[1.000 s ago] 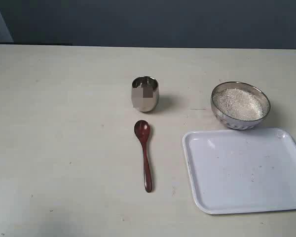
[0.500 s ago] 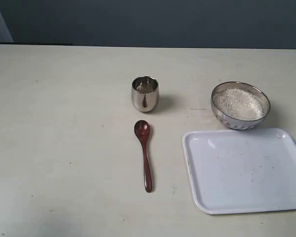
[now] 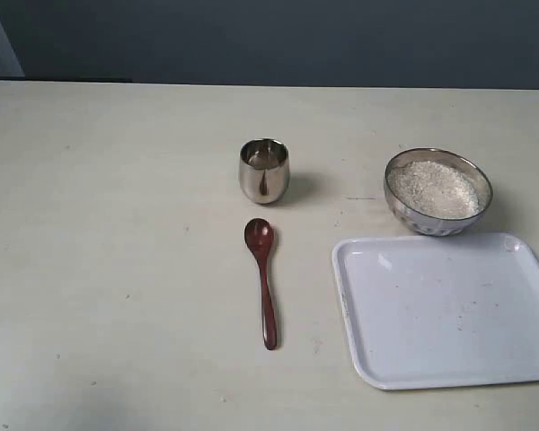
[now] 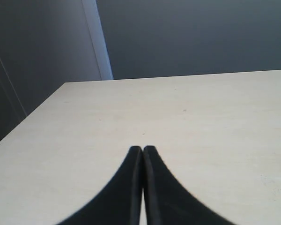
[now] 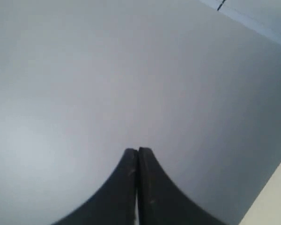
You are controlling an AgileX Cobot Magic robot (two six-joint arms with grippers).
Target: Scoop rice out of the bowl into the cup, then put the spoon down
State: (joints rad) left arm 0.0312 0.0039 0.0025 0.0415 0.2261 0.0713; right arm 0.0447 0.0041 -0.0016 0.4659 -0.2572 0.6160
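The steel bowl [image 3: 438,191] stands at the right of the table, heaped with white rice [image 3: 434,188]. The small steel cup [image 3: 264,170] stands upright near the middle. Just in front of it the dark wooden spoon [image 3: 264,278] lies flat, scoop toward the cup, handle toward the front edge. Neither arm shows in the exterior view. My left gripper [image 4: 142,148] is shut with nothing in it, over bare tabletop. My right gripper [image 5: 137,151] is shut too, empty, with a plain grey surface behind it.
A white tray [image 3: 445,310] lies at the front right, just in front of the bowl and to the right of the spoon's handle. The pale table [image 3: 117,224] ends at a dark wall at the back.
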